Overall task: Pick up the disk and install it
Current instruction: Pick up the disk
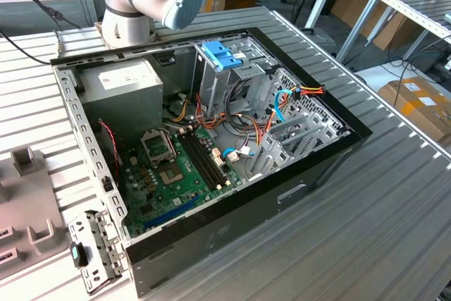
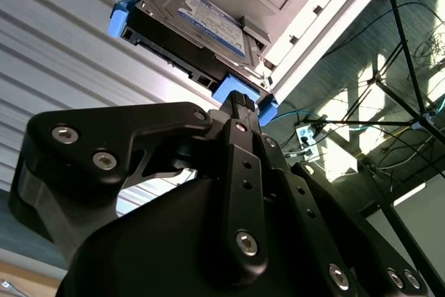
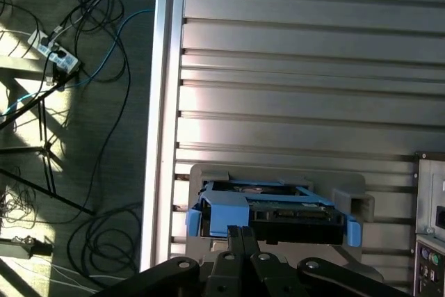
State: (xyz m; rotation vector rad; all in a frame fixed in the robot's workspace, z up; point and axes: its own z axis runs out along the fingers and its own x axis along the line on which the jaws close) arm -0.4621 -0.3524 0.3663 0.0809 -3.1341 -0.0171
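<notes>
The disk (image 3: 292,213) is found at the gripper's fingertips, over a grey cradle (image 3: 278,172) on the slatted table (image 3: 313,67), label face up, as shown in the second wrist view (image 2: 201,22). Blue side rails (image 3: 226,210) are fitted along two opposite edges.

Handling is judged as follows. The body is rigid metal, dense for its size, and sensitive to shock, so dropping or knocking is to be avoided. The bare metal flanks are considered smooth and liable to slip. The plastic rails are judged to offer better purchase but may flex. Hold is best taken across the rail, clear of the label and the connector edge.

The gripper (image 3: 238,229) is seen above the cradle, at the disk's railed edge, and it points nearly straight down, well above the table. In the second wrist view its tip (image 2: 241,99) overlaps the nearest rail. The fingers are drawn together with hardly a gap. Whether any lip of the rail is pinched between them cannot be determined, nor whether the disk is lifted clear of the cradle.
</notes>
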